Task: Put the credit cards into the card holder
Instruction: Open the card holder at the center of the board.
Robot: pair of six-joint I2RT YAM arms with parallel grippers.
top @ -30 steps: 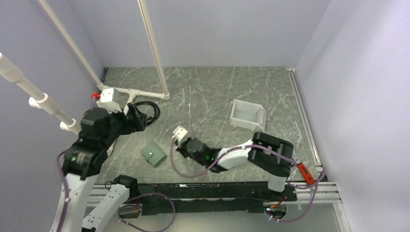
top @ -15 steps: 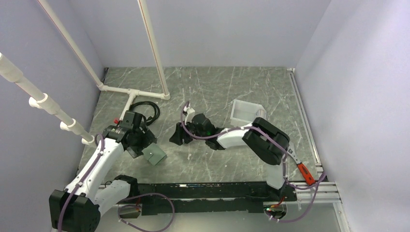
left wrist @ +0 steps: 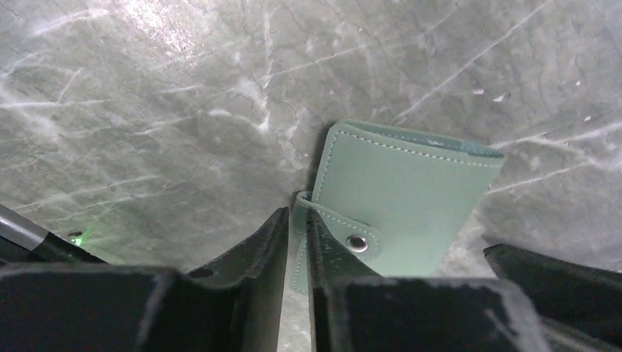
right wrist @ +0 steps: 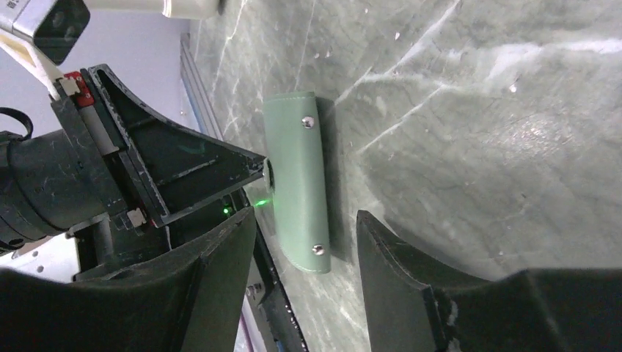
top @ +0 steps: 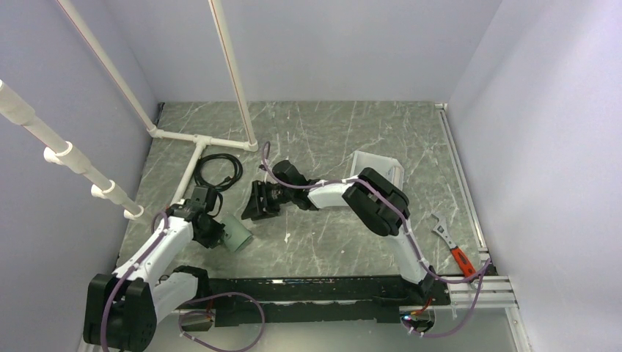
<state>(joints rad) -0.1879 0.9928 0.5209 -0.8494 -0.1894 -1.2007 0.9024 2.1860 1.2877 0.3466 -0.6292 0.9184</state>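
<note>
Card holder [top: 240, 238] lies snapped closed on the table [top: 330, 139], left fingers [left wrist: 264, 257] narrowed onto its tab edge; right fingers [right wrist: 213, 293] stand wide, empty, nearby; no cards visible, so opening and loading apparently remain.

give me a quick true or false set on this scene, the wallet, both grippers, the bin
1. The sage-green folding wallet is folded shut, its snap strap across the front. True.
2. The right gripper holds that wallet. False: its jaws stand open and empty, short of the wallet.
3. The left gripper pinches the wallet's edge between its jaws. True.
4. The white plastic open-fronted bin sits left of the wallet. False: it stands far to the wallet's right.
5. A red-handled tool lies by the right edge of the table. True.
</note>
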